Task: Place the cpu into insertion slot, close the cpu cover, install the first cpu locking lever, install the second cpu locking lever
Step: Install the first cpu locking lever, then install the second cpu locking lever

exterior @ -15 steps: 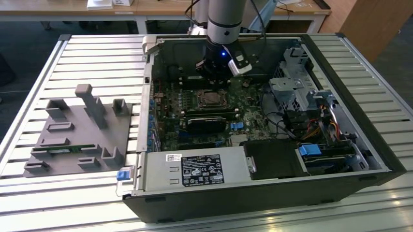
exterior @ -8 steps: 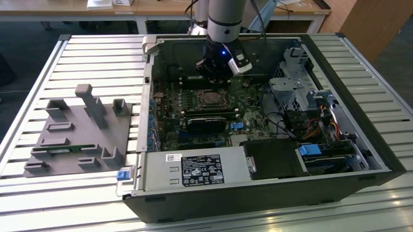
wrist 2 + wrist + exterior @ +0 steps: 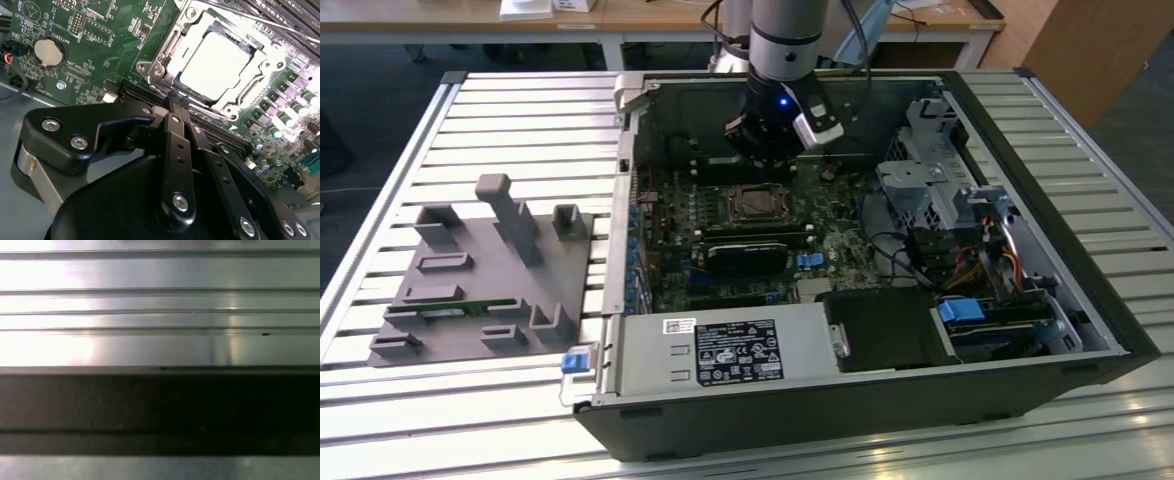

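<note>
Open PC case (image 3: 881, 400) lies on a slatted metal table (image 3: 520, 120). Robot arm reaches in from above; gripper (image 3: 176, 102) hangs w/ black fingers (image 3: 177, 145) pressed together, grasping nothing, near the socket edge. The cpu (image 3: 216, 61) sits in the insertion slot (image 3: 754, 203) on the green motherboard (image 3: 100, 45), w/ the cpu cover (image 3: 167, 45) down around it. Grey fixture (image 3: 480, 280) lies beside case, at exterior view's left.

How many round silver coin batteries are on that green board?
1. The coin battery sits on the motherboard, apart from the cpu; the gripper may hide others.
</note>
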Motion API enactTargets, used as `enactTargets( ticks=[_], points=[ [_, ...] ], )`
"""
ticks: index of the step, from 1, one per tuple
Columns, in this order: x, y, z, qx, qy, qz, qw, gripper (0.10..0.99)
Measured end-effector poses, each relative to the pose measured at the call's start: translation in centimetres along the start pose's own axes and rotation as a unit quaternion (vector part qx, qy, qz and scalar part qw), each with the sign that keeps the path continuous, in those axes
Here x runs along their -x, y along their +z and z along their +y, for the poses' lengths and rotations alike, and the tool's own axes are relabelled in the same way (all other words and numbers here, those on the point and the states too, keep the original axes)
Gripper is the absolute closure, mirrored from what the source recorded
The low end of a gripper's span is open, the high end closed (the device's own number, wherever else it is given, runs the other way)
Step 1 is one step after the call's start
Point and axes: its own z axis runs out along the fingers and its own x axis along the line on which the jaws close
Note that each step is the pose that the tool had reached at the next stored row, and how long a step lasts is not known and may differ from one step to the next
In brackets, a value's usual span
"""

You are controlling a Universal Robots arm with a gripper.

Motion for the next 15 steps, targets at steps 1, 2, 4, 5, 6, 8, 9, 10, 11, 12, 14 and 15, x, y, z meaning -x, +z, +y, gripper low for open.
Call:
enactTargets(
  ticks=[1, 2, 4, 5, 6, 8, 9, 10, 11, 12, 14, 15],
  points=[
    [0.00, 0.01, -0.01, 0.0001, 0.000, -0.0001, 1.0000, 0.980],
    [0.00, 0.01, -0.02, 0.0001, 0.000, 0.0000, 1.0000, 0.980],
    [0.00, -0.01, -0.08, -0.0001, 0.000, 0.0000, 1.0000, 0.980],
    [0.00, 0.00, -0.11, 0.0000, 0.000, 0.0000, 1.0000, 0.980],
    [0.00, 0.00, -0.13, 0.0000, 0.000, 0.0000, 1.0000, 0.980],
    [0.02, 0.00, -0.16, 0.0000, 0.000, 0.0000, 1.0000, 0.980],
    [0.02, -0.01, -0.20, 0.0000, 0.000, 0.0000, 1.0000, 0.980],
    [0.02, 0.00, -0.21, 0.0001, 0.000, 0.0000, 1.0000, 0.980],
    [0.02, 0.00, -0.22, 0.0000, 0.000, 0.0000, 1.0000, 0.980],
    [0.03, -0.01, -0.23, 0.0000, 0.000, 0.0000, 1.0000, 0.980],
    [0.04, -0.01, -0.26, 0.0000, 0.000, 0.0000, 1.0000, 0.980],
    [0.04, -0.01, -0.28, 0.0000, 0.000, 0.0000, 1.0000, 0.980]
  ],
)
